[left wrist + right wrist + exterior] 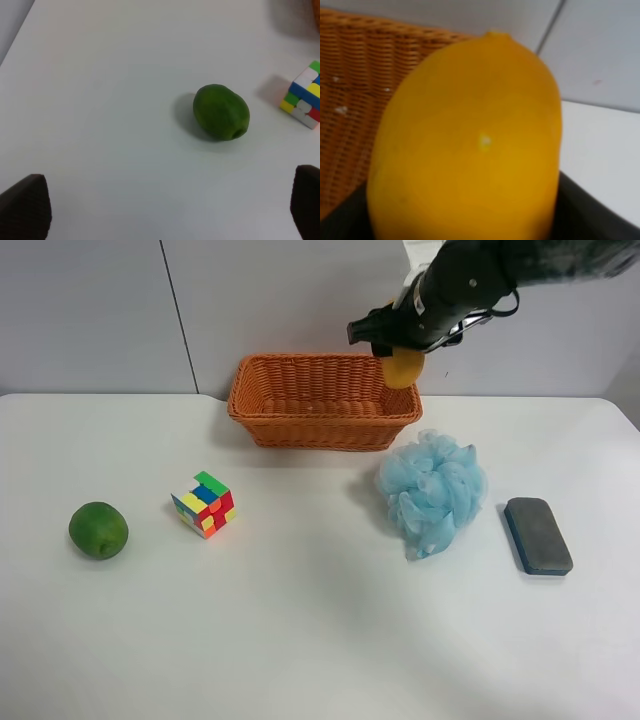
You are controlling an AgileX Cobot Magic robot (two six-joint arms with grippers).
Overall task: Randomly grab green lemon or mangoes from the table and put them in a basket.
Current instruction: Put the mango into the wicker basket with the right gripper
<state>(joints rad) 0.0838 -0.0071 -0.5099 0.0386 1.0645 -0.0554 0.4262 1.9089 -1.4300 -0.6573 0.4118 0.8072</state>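
The yellow-orange mango hangs in my right gripper, which is shut on it just above the right end of the wicker basket. In the right wrist view the mango fills the picture, with the basket wall behind it and a dark finger beside it. The green lemon lies on the white table at the left. In the left wrist view my left gripper is open and empty, above the table a little short of the lemon.
A multicoloured puzzle cube stands right of the lemon; it also shows in the left wrist view. A light blue bath pouf lies in front of the basket's right end. A dark grey-blue block lies at the far right.
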